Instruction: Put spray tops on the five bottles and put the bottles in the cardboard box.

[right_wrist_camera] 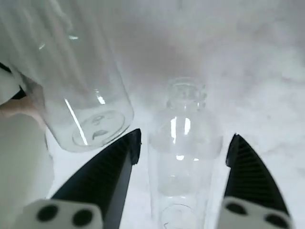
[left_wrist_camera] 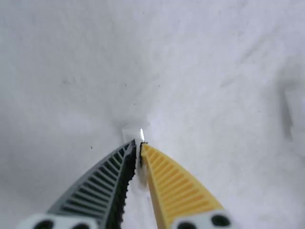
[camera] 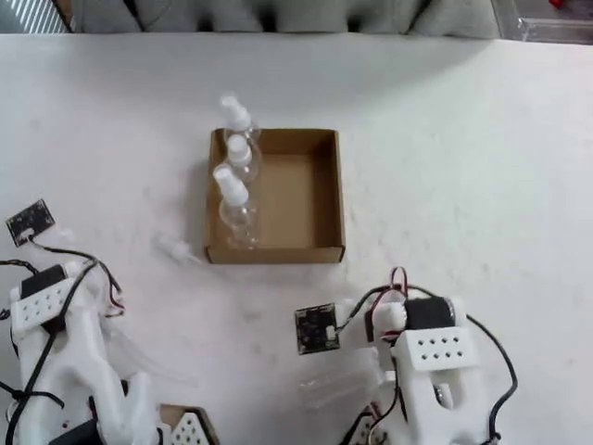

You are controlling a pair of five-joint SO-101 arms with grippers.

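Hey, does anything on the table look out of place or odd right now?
Yes. A spray top lies loose on the table left of the cardboard box, on no bottle. Between the right gripper jaws, a clear bottle has a bare neck, no top.

White, faintly mottled bench [camera: 482, 167] across nearly all of the high view. Along its far edge, grey padded upholstery [camera: 278, 14] with folds. At the far left corner, a slatted grey patch [camera: 32, 14]; at the far right, a clear plastic tub [camera: 547, 23]. Soft, even light, with a dim shadow band by that edge.
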